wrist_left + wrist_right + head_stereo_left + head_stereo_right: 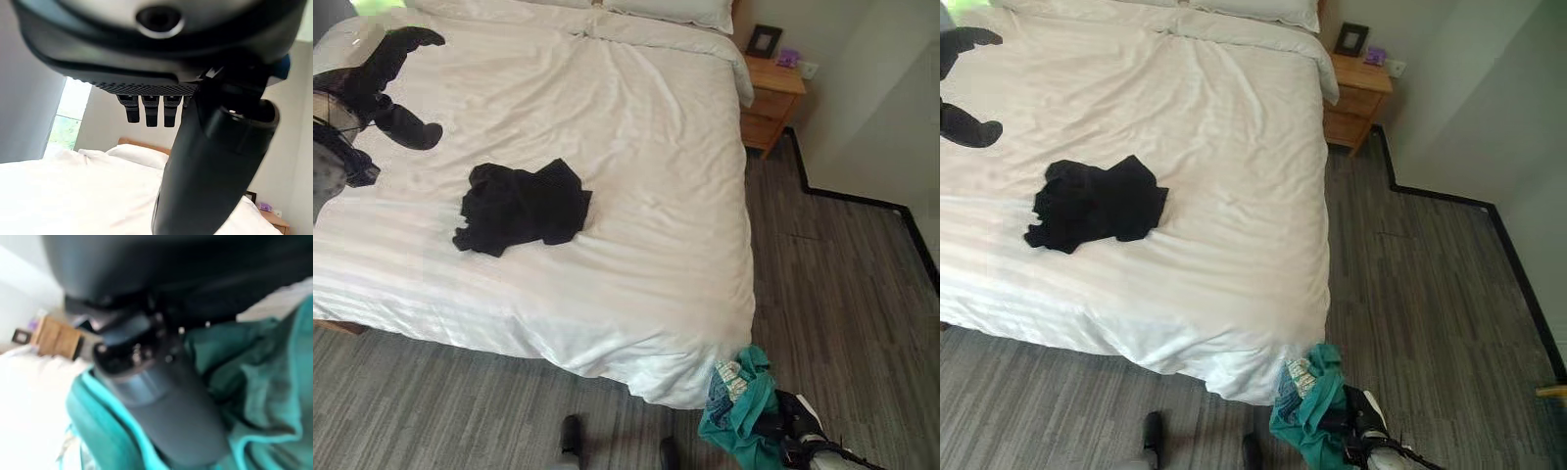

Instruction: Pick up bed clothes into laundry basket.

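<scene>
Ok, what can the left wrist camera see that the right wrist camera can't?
Left wrist view: the left hand, open, with a window and pillows past it. Right wrist view: the right hand against teal clothes. Both: the white bed and the wooden nightstand.

Wooden nightstand (770, 108) beside bed (656, 196)
</scene>
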